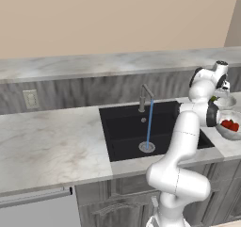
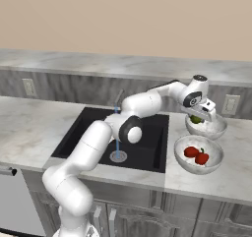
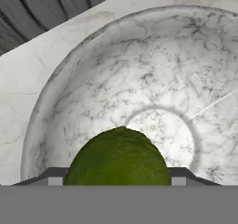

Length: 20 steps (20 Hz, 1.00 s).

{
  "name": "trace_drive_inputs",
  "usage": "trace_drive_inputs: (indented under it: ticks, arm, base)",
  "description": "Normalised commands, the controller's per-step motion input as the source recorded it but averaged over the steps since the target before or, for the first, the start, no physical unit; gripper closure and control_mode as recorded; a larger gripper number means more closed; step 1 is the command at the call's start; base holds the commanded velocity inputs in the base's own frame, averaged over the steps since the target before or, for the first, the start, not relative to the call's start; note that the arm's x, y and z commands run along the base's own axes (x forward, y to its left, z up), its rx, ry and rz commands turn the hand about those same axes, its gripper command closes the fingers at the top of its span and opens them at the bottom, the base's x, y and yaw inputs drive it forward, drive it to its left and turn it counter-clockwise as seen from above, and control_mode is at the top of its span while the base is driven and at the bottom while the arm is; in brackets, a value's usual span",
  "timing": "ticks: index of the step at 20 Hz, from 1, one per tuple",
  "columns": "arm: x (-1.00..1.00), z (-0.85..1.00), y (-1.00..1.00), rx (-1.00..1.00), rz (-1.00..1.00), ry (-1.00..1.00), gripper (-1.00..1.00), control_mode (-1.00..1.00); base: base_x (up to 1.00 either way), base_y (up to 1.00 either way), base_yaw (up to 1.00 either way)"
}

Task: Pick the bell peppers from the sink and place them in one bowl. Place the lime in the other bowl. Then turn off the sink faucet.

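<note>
since both bell peppers [image 2: 196, 155] already sit in the near bowl [image 2: 183, 163], the gripper [image 2: 199, 115] hangs over the far bowl [image 3: 51, 107] to drop the lime [image 3: 118, 158] there. its fingers pinch the lime between them, above the bowl's left side. water runs from the faucet [image 1: 145, 98].

Pale marble counter [image 2: 29, 128], black sink [image 2: 147, 150] sunk in, two grey bowls [image 2: 199, 155] resting at right

We find no readable text, labels, brands, numbers or signs on any surface; nothing legible for us to note.
</note>
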Motion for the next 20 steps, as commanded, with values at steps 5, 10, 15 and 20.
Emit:
trace_drive_inputs:
  ticks: [5,10,15,20]
  arm:
    - [-0.04,0.14,-0.37,0.0,0.0,0.0,-1.0,-1.0]
    - [-0.18,0.48,-0.03,0.0,0.0,-0.01,-1.0,-1.0]
    - [-0.27,-0.03,0.13,-0.03,0.0,-0.13,-1.0,-1.0]
    - [-0.26,-0.05,0.04,-0.01,0.0,-0.23,-1.0,-1.0]
  base:
    - [0.0,0.0,0.0]
    - [0.0,0.0,0.0]
    - [0.0,0.0,0.0]
    - [0.0,0.0,0.0]
